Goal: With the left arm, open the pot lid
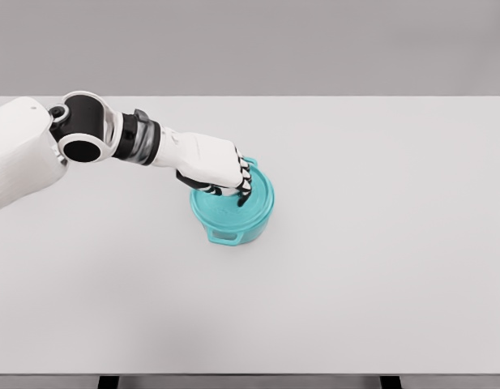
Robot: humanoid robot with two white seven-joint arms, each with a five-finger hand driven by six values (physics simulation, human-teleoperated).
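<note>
The left hand [221, 174] is curled tight on the round teal lid [237, 201]; a loose grip could drop it, or tip the teal pot [229, 231].

**Left hand on teal pot lid**

A white robot left arm [112, 139] w/ black joints reaches in from the picture's left across a plain white rectangular table [379, 243]. Its five-finger left hand [217, 168] rests on top of a round teal lidded pot [233, 217], fingers [244, 188] curled down over the teal lid [254, 203] approx. at centre. Lid sits on the pot. A side handle [224, 237] faces the camera.
</note>
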